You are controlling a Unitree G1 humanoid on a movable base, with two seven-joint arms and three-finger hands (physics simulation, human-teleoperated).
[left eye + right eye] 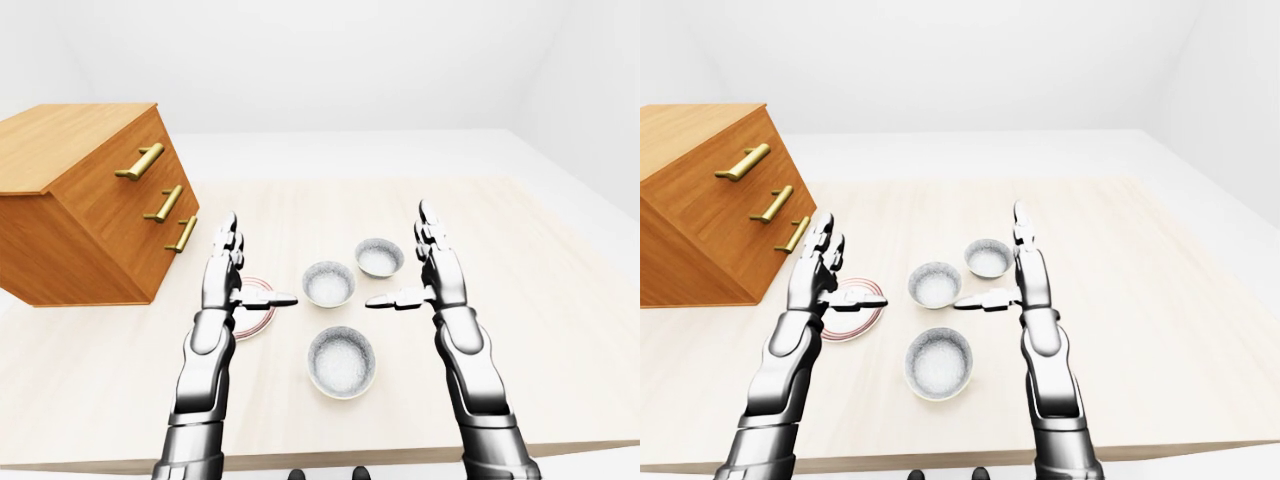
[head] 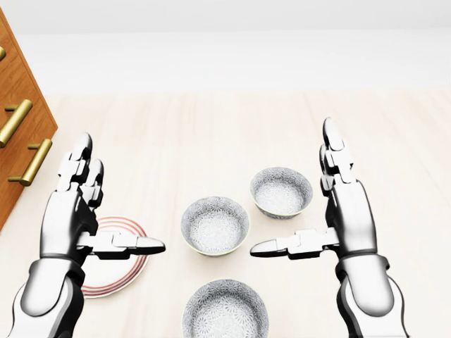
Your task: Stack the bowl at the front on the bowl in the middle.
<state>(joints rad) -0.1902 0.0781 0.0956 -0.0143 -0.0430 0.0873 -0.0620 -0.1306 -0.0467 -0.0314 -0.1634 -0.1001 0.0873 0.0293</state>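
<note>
Right, both hands up over the table (image 1: 520, 330), fingers together, thumbs out, holding nothing. Left hand (image 2: 74, 211) above the striped plate (image 2: 120, 271), right hand (image 2: 338, 211) beside the far bowl (image 2: 281, 191). Front bowl (image 2: 225, 310) at bottom of head view, middle bowl (image 2: 215, 225) just above it, btwn the thumbs. Wooden drawer unit (image 1: 90, 205) on the left.

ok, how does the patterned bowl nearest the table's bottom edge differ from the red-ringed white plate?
The grey-speckled patterned bowl is deep with raised walls; the flat red-ringed white plate is shallow. In the left-eye view the bowl lies fully exposed between both arms, while the left hand partly covers the plate. The bowl looks speckled inside, the plate plain white. Both rest on the pale wooden table, ungrasped.
</note>
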